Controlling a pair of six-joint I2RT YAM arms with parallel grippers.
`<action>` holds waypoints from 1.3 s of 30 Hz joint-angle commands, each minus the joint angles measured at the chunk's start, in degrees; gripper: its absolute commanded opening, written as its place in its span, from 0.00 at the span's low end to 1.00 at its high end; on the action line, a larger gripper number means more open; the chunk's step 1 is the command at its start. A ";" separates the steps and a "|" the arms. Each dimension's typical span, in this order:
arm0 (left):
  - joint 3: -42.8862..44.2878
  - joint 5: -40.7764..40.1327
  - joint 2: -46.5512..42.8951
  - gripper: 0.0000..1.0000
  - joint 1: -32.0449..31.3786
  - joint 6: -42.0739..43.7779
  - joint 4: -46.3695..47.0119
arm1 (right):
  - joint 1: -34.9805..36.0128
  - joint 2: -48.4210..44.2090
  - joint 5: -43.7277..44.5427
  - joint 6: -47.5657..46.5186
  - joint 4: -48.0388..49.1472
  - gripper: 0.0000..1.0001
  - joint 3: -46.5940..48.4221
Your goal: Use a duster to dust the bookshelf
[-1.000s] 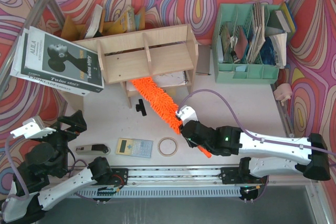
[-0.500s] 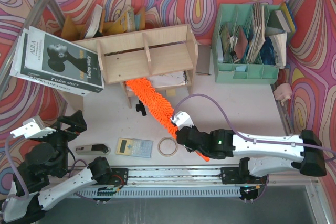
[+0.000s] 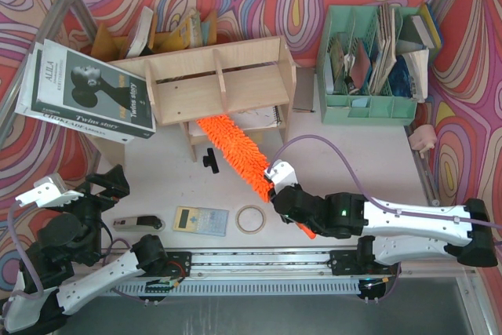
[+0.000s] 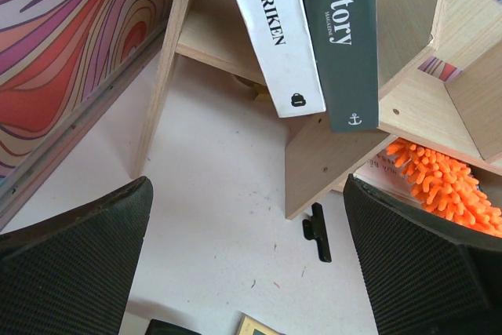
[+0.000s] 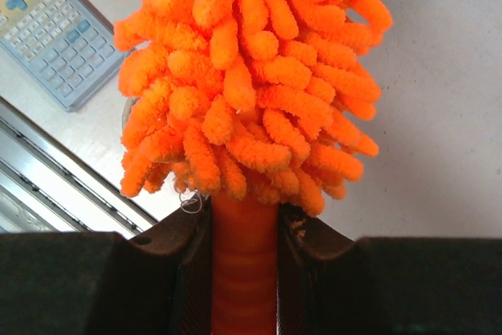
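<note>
Your right end effector [image 5: 245, 229] is clenched on the slim orange plastic handle of the long, fluffy orange microfibre duster [image 3: 234, 149], just where the brush head begins. The head slants up and left over the white desk [image 3: 353, 151], its far end tucked beneath the pale-wood two-tier bookshelf [image 3: 220, 88]. Your left end effector [image 4: 249, 225] hangs released and empty, near the shelf's left end.
</note>
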 commanded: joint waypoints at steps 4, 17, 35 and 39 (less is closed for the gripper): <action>-0.70 -0.09 -0.28 0.98 -0.18 0.66 0.82 | 0.47 1.27 0.93 4.35 3.90 0.00 -4.07; -0.66 -0.04 -0.35 0.99 -0.18 0.49 0.56 | 0.57 0.72 -1.13 -0.52 5.74 0.00 0.23; -0.72 -0.17 -0.05 0.98 -0.18 0.58 0.73 | 4.47 -3.00 -6.50 4.79 -2.42 0.00 -7.24; -0.69 -0.18 -0.05 0.99 -0.18 0.66 0.64 | 5.08 -3.30 -3.69 3.28 -3.24 0.00 -3.23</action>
